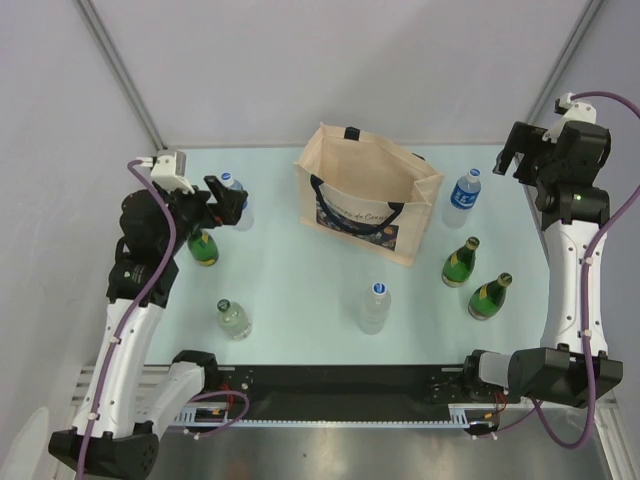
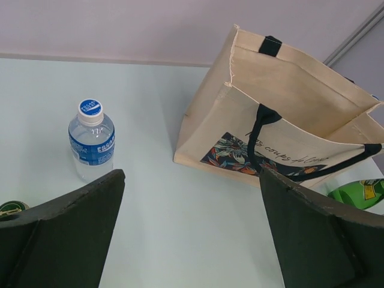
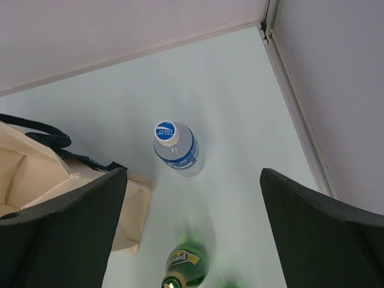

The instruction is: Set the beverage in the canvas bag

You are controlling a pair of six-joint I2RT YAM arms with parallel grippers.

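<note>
The pale table fills the middle of the top view. The canvas bag stands upright at upper centre, its mouth open. The left fingers are spread wide and hold nothing. They hover at the left, near the left water bottle. The right fingers are equally wide and empty, raised at upper right above the right water bottle. A green bottle stands right of the bag, a clear bottle below it, both apart from it.
</note>
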